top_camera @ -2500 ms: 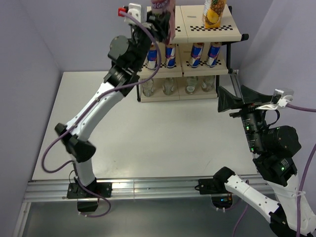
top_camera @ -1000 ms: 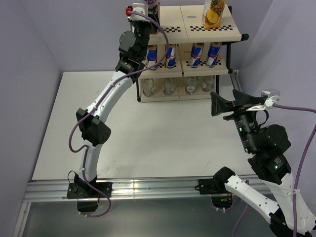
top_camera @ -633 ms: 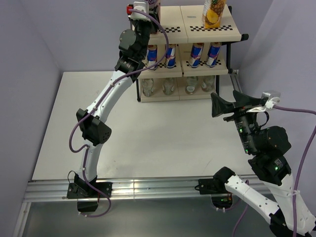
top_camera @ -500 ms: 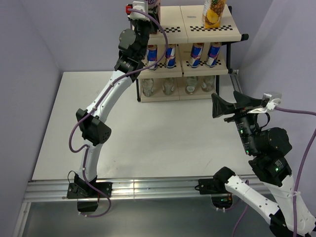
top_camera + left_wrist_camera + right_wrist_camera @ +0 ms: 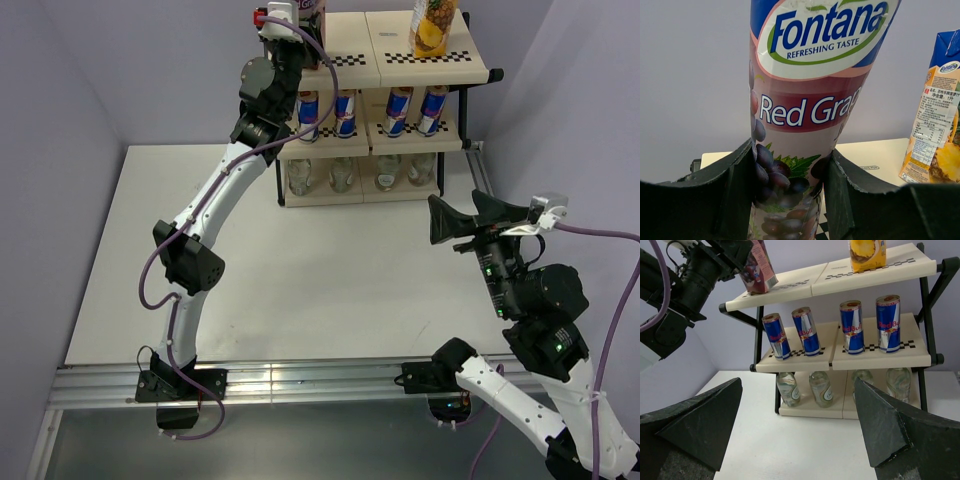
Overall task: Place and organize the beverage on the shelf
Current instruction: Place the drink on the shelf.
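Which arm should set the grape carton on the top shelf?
Left. The left gripper is closed on the grape carton at the top of the shelf; the right gripper hangs open, away from it.

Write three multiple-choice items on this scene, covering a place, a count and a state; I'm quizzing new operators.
1. Which shelf tier holds the yellow carton? A) top B) middle C) bottom
2. How many cans are on the shelf? A) two B) four C) six
3. The left gripper is: A) open, empty B) shut on the purple carton C) out of view
Answers: 1 A, it stands on the top board's right half. 2 B, four line the middle tier. 3 B, it clamps the carton's sides.
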